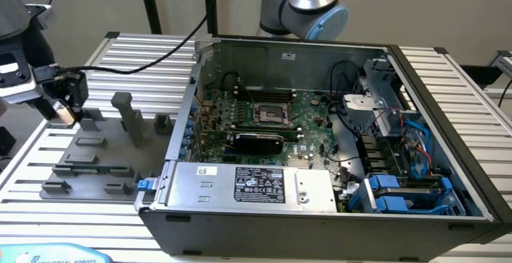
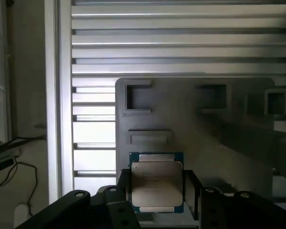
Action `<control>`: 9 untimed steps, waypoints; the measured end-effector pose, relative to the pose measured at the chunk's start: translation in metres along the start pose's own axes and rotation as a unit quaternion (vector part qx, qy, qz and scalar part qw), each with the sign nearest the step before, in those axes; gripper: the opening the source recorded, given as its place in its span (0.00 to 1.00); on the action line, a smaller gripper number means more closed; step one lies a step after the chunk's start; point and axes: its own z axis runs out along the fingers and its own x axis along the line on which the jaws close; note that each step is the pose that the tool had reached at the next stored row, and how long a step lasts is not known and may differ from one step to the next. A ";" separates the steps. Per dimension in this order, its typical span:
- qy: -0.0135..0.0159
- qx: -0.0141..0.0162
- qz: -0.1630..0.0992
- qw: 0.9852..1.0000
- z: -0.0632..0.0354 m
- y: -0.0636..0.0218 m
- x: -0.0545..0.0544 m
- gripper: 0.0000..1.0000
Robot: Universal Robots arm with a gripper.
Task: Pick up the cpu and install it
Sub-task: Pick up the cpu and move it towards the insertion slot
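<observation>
Gripper: the gripper [image 1: 64, 114] [image 2: 156, 192] hangs over the far corner of the fixture plate, at the exterior view's left. Its black fingers [image 2: 122, 187] press against 2 opposite edges of the cpu, pinching it.
Cpu: the cpu [image 2: 156, 180] sits flat between the fingers with its silvery lid facing the wrist camera. It is clear of the plate.
Fixture plate: the grey plate [image 1: 88, 176] [image 2: 205, 138] lies on the table and carries several shallow pockets and blocks. 1 upright post [image 1: 128, 118] stands on it, and a green memory stick [image 1: 98, 169] lies in a slot.
Table: slatted aluminium table [image 1: 136, 50] [image 2: 181, 43].
Computer case: the open case [image 1: 320, 230] stands at the exterior view's right, well apart from the gripper.
Motherboard: the green board [image 1: 310, 108] lies inside the case, with the processor socket [image 1: 268, 114] near its middle.
</observation>
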 end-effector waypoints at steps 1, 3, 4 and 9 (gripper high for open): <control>0.000 0.000 0.000 1.000 -0.0047 0.0001 -0.001 0.55; 0.000 0.000 0.000 1.000 -0.0136 0.0004 -0.005 0.55; 0.000 0.000 0.000 1.000 -0.0182 0.0006 -0.007 0.55; 0.000 -0.001 -0.002 1.000 -0.0409 0.0014 -0.023 0.55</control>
